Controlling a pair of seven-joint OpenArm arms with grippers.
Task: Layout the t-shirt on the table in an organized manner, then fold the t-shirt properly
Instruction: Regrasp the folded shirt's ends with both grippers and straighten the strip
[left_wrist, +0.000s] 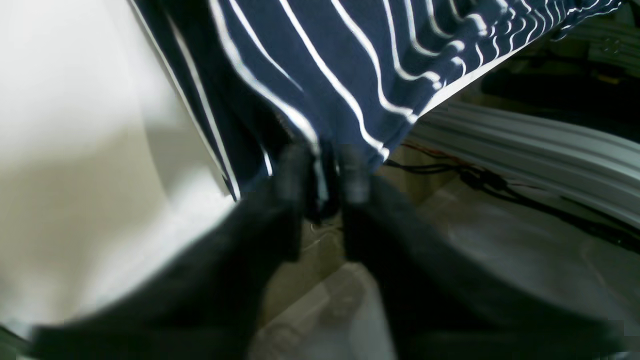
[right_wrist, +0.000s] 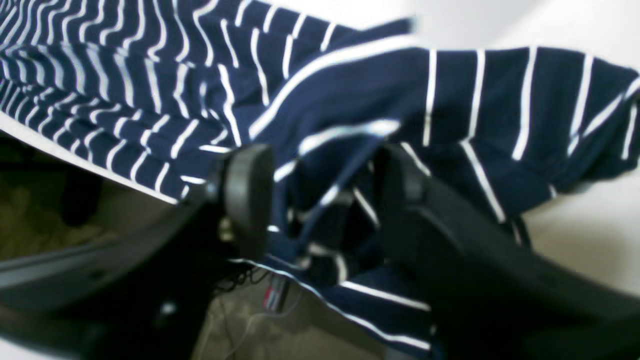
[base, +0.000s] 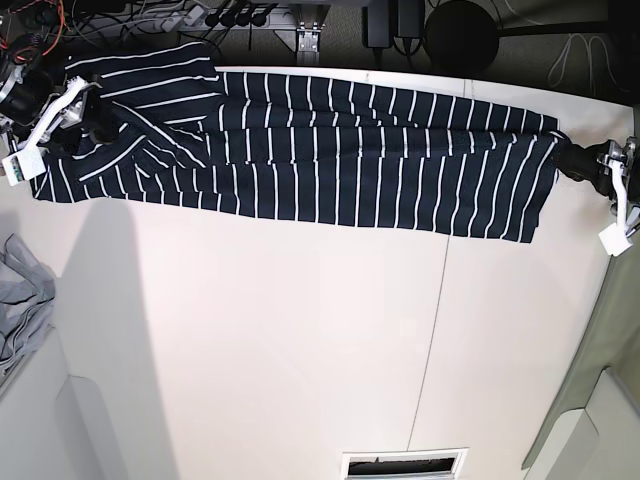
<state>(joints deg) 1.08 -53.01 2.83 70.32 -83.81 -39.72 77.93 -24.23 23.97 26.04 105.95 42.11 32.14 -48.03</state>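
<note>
Base cam looked straight down on the table (base: 300, 330) from high up, whole t-shirt (base: 330, 150) in frame. Both wrist cams sat v. close behind their fingers, facing cloth edges at opposite ends; all 3 shared the shirt.

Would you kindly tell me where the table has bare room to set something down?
The table is bare from the t-shirt's near hem to the near edge, on both sides of the dark seam. Crowded: the far strip under the shirt, and the grey garment beside the table.
</note>
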